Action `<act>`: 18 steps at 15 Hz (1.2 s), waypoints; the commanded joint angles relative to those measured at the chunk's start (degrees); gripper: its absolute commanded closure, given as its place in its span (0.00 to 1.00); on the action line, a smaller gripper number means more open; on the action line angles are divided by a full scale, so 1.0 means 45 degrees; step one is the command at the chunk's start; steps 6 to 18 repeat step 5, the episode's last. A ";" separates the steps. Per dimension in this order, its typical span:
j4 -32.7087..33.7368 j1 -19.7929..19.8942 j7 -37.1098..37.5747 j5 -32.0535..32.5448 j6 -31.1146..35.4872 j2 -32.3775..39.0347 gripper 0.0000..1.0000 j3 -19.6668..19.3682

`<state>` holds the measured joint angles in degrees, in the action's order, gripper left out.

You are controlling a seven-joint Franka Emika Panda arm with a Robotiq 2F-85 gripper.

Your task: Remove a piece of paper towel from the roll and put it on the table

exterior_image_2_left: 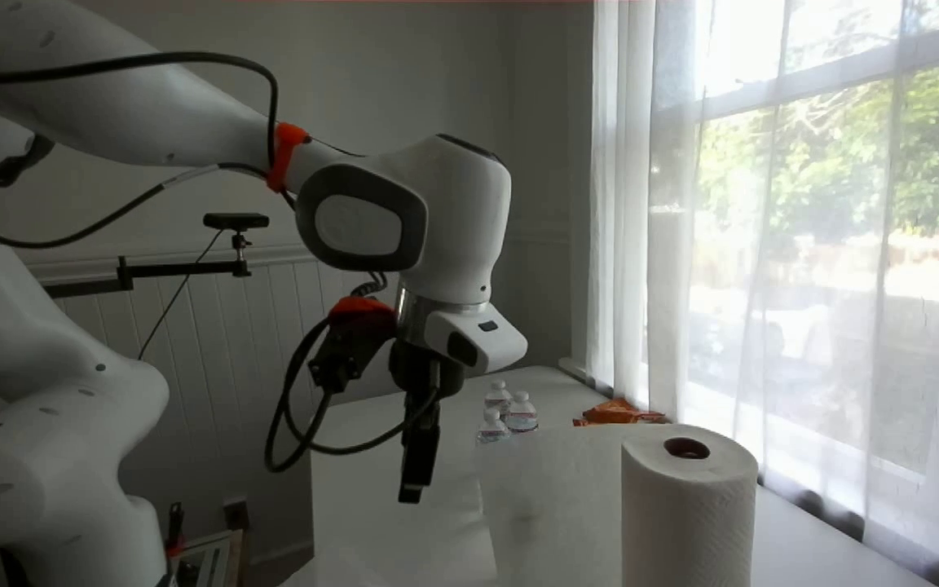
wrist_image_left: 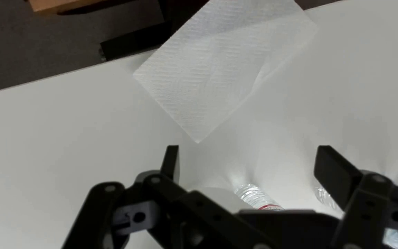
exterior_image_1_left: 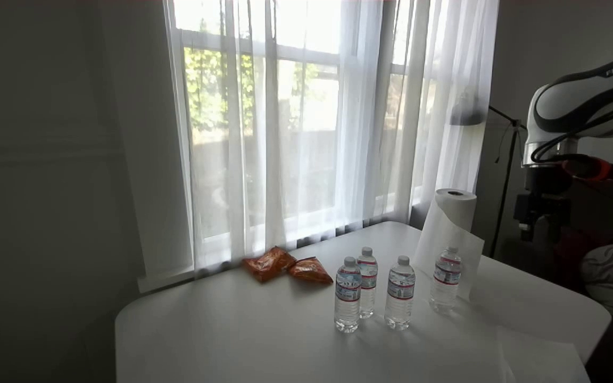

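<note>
Over the pale table (wrist_image_left: 64, 128), the gripper (wrist_image_left: 247, 155) at the wrist view's bottom gapes wide, holding nothing, while beyond, at upper centre, lies the piece of paper towel (wrist_image_left: 219, 72), likely feather-light, limp and easily torn, best pinched at its lower corner.

In the wrist view, a bottle (wrist_image_left: 256, 197) shows between the fingers (wrist_image_left: 333, 169); beyond them, the paper sheet (wrist_image_left: 212, 76) lies partly off the table (wrist_image_left: 64, 138).
</note>
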<state>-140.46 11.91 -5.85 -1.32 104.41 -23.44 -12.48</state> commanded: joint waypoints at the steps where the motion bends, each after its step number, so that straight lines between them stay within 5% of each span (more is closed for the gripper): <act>1: 0.0115 -0.0044 -0.0203 0.0133 -0.0118 0.0003 0.00 -0.0017; 18: 0.0189 -0.0070 -0.0413 0.0233 -0.0189 0.0002 0.00 -0.0008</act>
